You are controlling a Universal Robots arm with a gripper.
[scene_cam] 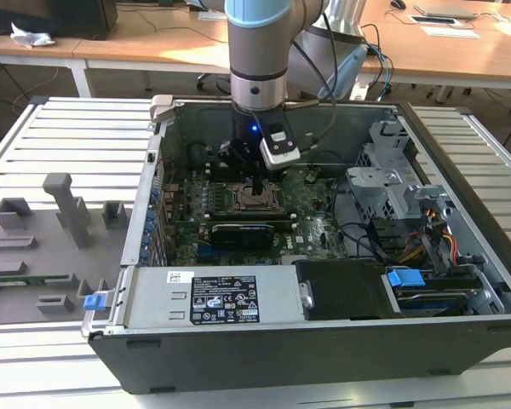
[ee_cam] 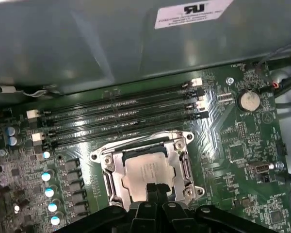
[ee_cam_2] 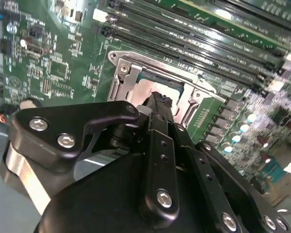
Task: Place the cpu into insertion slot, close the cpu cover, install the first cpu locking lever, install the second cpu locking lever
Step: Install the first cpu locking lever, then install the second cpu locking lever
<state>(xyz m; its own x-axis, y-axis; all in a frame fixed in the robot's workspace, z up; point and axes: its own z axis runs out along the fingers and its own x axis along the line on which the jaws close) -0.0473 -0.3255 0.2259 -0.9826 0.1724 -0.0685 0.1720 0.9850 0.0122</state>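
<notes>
The cpu (ee_cam: 146, 169), a pale silvery square, lies flat in the insertion slot (ee_cam: 182, 167) on the green motherboard. The silver cpu cover (ee_cam: 112, 177) looks folded down around it, framing its metal top. My gripper (ee_cam: 156, 187) hangs right over the edge of the cpu, its black fingertips pressed together with nothing between them. In the second wrist view the gripper (ee_cam_2: 158, 100) hides much of the cpu (ee_cam_2: 144, 88), while the cover's rim (ee_cam_2: 122, 73) shows beside it. In the exterior view the gripper (scene_cam: 254, 182) stands upright above the slot (scene_cam: 241, 201) inside the open computer case.
Long black memory slots (ee_cam: 121, 116) run beside the socket, with a coin cell (ee_cam: 248, 100) nearby. A black graphics card (scene_cam: 243, 231) lies in front of the socket, a power supply (scene_cam: 213, 298) at the case front, and cables and drive cages (scene_cam: 409, 221) toward the exterior view's right. A grey fixture tray (scene_cam: 43, 247) sits outside.
</notes>
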